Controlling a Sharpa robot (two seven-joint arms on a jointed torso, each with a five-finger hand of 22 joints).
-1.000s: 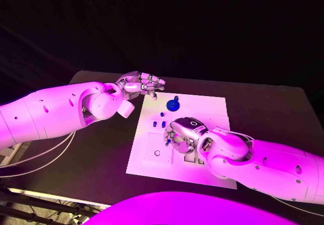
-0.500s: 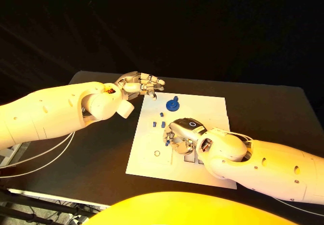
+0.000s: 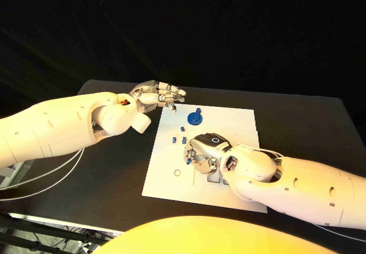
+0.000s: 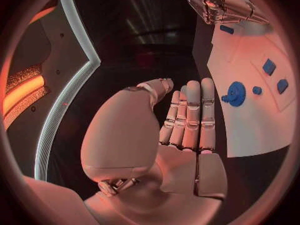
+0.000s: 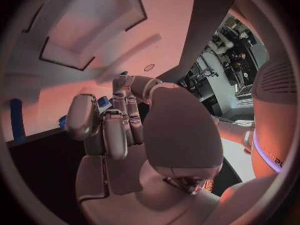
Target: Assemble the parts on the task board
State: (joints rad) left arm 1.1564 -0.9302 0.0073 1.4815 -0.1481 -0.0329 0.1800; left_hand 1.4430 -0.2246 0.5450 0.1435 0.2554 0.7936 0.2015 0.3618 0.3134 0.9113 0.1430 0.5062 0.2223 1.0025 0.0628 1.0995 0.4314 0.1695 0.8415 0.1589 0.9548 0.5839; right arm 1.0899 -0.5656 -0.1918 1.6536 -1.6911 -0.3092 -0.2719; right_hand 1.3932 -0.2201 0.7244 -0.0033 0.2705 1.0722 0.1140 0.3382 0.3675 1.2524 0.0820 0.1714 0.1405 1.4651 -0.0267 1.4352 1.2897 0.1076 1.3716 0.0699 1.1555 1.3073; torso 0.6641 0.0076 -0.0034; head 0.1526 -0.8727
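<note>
White task board (image 3: 229, 119) under work: right hand (image 3: 204, 153) curled over its middle, contents unclear. Left hand (image 3: 158, 95) empty, fingers extended. Advise slow, vertical seating of parts.

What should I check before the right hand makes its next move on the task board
1. Task board lies flat on the table: ok.
2. Left hand off the board, at its far left corner, holding nothing, fingers together: ok.
3. Right hand is down over the middle of the board, fingers curled: ok.
4. Whether the right hand holds a part: cannot tell, its fingers hide what is under them.
5. Round blue part near the far edge, free of both hands: ok.
6. Small blue parts beside the right hand, untouched: ok.
</note>
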